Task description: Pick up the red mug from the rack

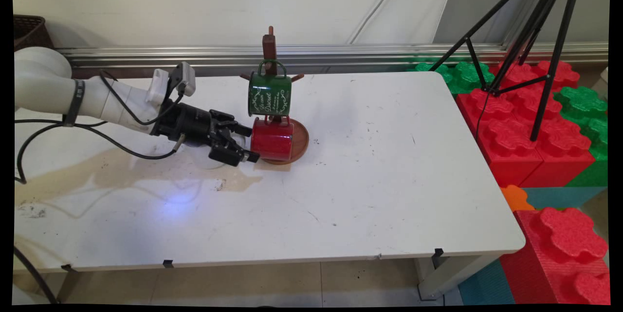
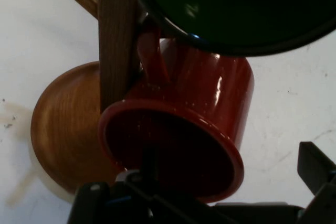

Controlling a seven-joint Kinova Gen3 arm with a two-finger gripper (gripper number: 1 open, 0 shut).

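Red mug: enamel, lying on its side low on the mug tree, its handle against the post, its body over the tree's round wooden base. Open mouth turned toward the end effector; in the hand view the dark interior faces the camera and one finger reaches in across the rim.

End effector: black, two-fingered, level with the red mug and at its mouth on the side away from the base. Jaws fully open, one finger inside the mouth, the other outside the wall; whether they press the rim cannot be told.

Green mug: enamel with white lettering, hung by its handle from an upper peg of the tree, directly above the red mug. In the hand view its dark mouth fills the top of the frame.

Mug tree: dark wooden post with short side pegs, standing on the base toward the far side of the table.

Table: white, stained brownish on the end effector's side of the tree.

Tripod: black legs, beyond the table's end, well apart from the tree.

Foam blocks: red and green, on the floor under the tripod.
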